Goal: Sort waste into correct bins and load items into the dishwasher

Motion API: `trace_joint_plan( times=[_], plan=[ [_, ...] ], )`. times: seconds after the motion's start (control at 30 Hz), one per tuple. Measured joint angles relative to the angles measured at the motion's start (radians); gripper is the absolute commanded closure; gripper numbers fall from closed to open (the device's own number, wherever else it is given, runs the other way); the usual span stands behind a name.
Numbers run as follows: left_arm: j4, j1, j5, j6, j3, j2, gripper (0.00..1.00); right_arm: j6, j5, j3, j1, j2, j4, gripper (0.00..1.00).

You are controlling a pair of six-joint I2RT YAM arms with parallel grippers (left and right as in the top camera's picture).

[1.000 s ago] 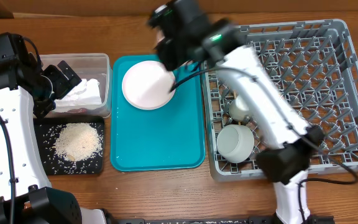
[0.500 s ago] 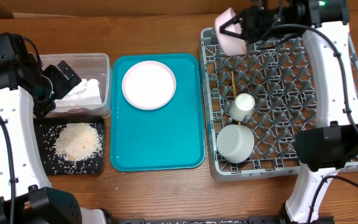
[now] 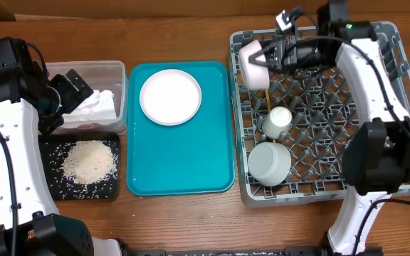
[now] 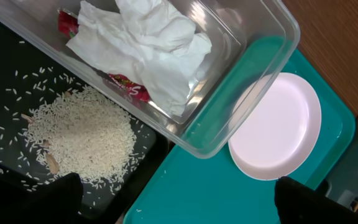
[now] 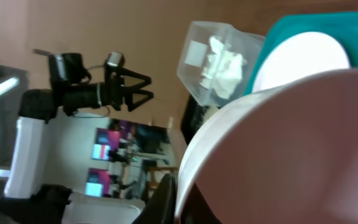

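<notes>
Right pincer point(image 3: 267, 57) clamped down on the rim of a pale pinkish bowl point(image 3: 250, 64), tipped on its side up at the 11 o'clock corner of the grey dish rack point(image 3: 376, 85); can't tell if it's touching the pegs or not. Further down that rack toward 8 o'clock, a small cream cup point(image 3: 277, 121) lying tilted and just below it a second pale bowl point(image 3: 269, 162), with wooden chopsticks point(image 3: 268, 96) poking up between the cup and the held bowl. Round pink plate point(image 3: 170, 97) parked at the 12 o'clock end of the teal tray point(image 3: 184, 171), middle of the surface point(image 3: 191, 220). Over at 9 o'clock, left pincer point(image 3: 70, 87) spread wide apart, hovering by the rim of the clear tub point(image 3: 123, 85), gripping nothing. Inside the tub, crumpled white tissue point(image 4: 148, 43) on top of a red snack wrapper point(image 4: 126, 87). Just toward 6 o'clock from the tub, black tray point(image 3: 52, 192) with a pile of rice point(image 3: 89, 160) in the middle and loose grains scattered round it.
</notes>
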Motion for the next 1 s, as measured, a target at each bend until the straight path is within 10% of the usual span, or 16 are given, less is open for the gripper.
trace_joint_plan(
  times=[1.0],
  plan=[
    [0.0, 0.0, 0.0, 0.0, 0.0, 0.0, 0.0, -0.025, 0.112, -0.28, -0.018, -0.008, 0.23, 0.91]
  ],
)
